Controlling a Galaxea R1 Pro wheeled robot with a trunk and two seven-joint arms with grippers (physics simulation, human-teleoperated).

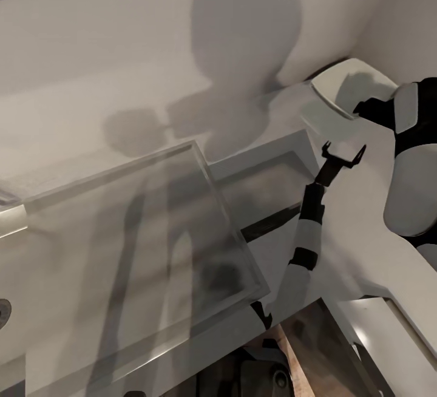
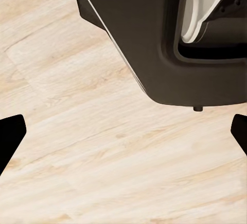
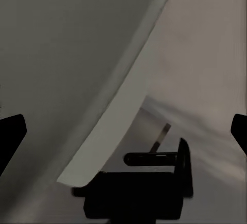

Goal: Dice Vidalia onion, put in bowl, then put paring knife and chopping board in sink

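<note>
While the rig stands close to the wall (image 1: 91, 51), I log as follows.

- Right gripper (image 1: 343, 155): raised, fingers spread wide, holding nothing, just below a curved white rim (image 1: 340, 90). I judge it poised to reach over that edge.
- Left gripper (image 2: 123, 131): fingers apart, empty, pointing down at the wood floor (image 2: 103, 172) beside the robot's dark base (image 2: 154, 39), likely parked out of the way.
- Clear pane (image 1: 139, 233): crowds the left side; open room lies rightward.
- Onion: I cannot place it from here.

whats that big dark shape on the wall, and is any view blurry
Head view: the dark shape is a soft-edged shadow on the pale wall. Left wrist view: the wood floor looks sharp. Right wrist view: dim and hazy, with soft edges.
</note>
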